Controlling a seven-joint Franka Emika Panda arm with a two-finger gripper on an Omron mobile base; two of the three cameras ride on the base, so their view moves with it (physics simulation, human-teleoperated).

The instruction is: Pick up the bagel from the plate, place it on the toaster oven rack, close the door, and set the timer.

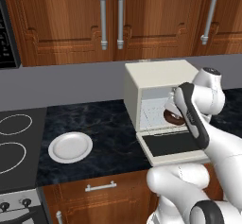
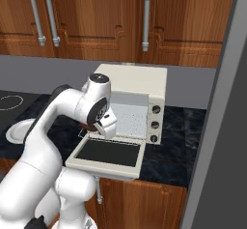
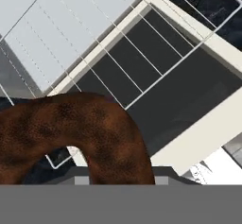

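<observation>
The dark brown bagel (image 3: 71, 128) fills the lower left of the hand view, close against the hidden fingertips. My gripper (image 1: 174, 110) is shut on the bagel (image 1: 176, 119) at the mouth of the cream toaster oven (image 1: 158, 74), just above the inner edge of the door. The door (image 1: 172, 145) lies folded down flat, dark glass facing up. The pale wire toaster oven rack (image 3: 137, 53) stretches below and beyond the bagel. The round white plate (image 1: 70, 147) sits bare on the counter to the left. From the right, my gripper (image 2: 99, 126) hangs over the door (image 2: 108, 153).
Stove burners (image 1: 12, 142) lie at the far left of the dark marbled counter (image 1: 108, 124). Three knobs (image 2: 155, 124) run down the oven's right side. Wooden cabinets with bar handles (image 1: 120, 20) hang above. A tall grey panel (image 2: 226, 126) closes off the right.
</observation>
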